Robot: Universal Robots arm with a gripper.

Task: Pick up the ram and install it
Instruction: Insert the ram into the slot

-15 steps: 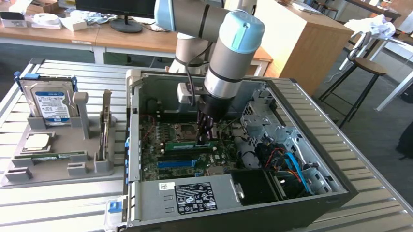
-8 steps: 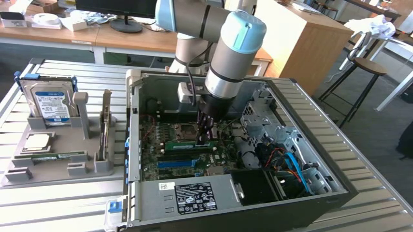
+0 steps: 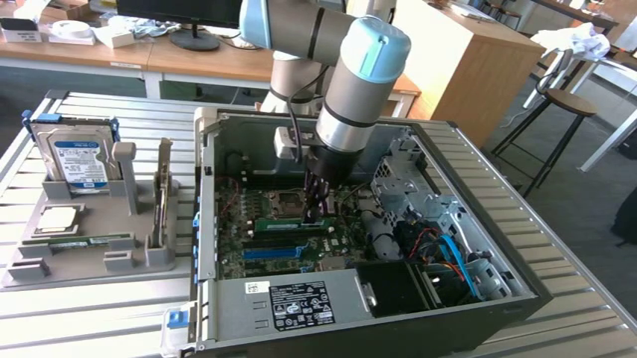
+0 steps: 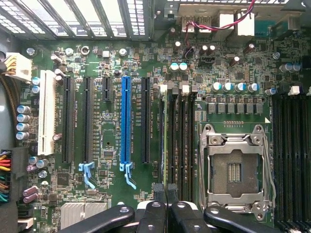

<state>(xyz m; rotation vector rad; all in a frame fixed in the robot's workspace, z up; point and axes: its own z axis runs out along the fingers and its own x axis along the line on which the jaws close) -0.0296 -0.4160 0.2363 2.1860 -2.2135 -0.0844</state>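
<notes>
The gripper [image 3: 316, 212] is down inside the open case, its fingers pinched together on the top edge of the ram [image 3: 289, 221]. In the exterior view the ram stands on edge along a memory slot at 6 o'clock of the CPU socket [image 3: 286, 200]. In the wrist view the ram [image 4: 164, 141] shows as a thin line running out from between the fingertips [image 4: 158, 190]. I judge it light, stiff and thin, easy to tip sideways, with fragile chips and contacts. It is best held by its long upper edge near the middle, faces untouched. A second, similar stick [image 3: 85, 242] lies in the grey holder [image 3: 40, 277], at 9 o'clock of the case.
</notes>
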